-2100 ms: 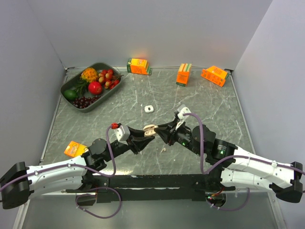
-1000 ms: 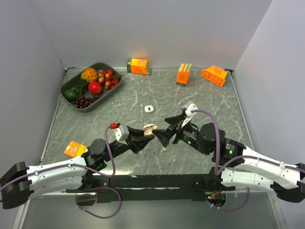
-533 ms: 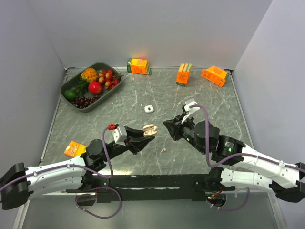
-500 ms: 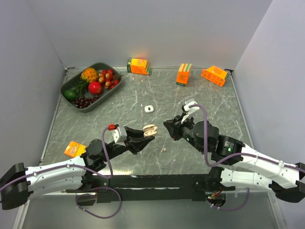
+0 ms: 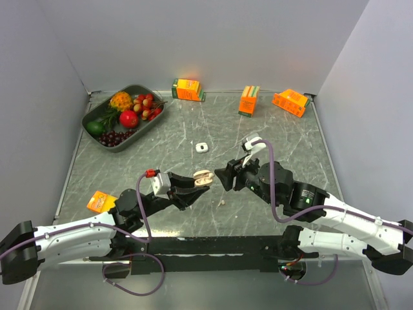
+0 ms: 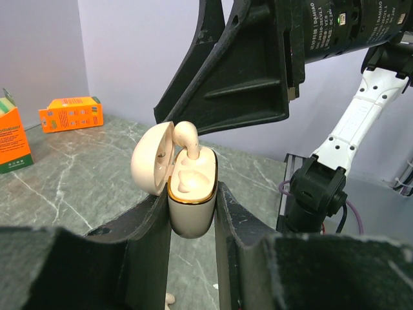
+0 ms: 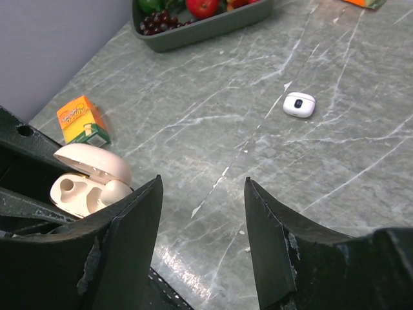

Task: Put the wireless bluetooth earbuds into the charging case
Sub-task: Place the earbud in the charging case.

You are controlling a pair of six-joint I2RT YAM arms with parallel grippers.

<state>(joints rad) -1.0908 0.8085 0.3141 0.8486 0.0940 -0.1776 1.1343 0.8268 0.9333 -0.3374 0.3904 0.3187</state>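
Observation:
My left gripper (image 5: 195,183) is shut on the beige charging case (image 5: 202,177) and holds it above the table with its lid open. In the left wrist view the case (image 6: 191,200) sits upright between the fingers, with one beige earbud (image 6: 187,135) standing in a slot. My right gripper (image 5: 222,177) is open and empty, just right of the case; its wrist view shows the case (image 7: 87,169) at lower left. A small pale earbud (image 5: 221,202) lies on the table below the grippers. A stubby white piece (image 5: 202,147) with a dark dot lies farther back, also in the right wrist view (image 7: 299,104).
A green tray (image 5: 143,123) of fruit stands at the back left. Orange juice cartons stand along the back (image 5: 187,89), (image 5: 248,100), (image 5: 290,102), and one lies at the near left (image 5: 101,201). Walls close the table on three sides.
My right gripper drew back from the case, to the right, then came a little back toward it. The left gripper kept hold of the open case and shifted slightly.

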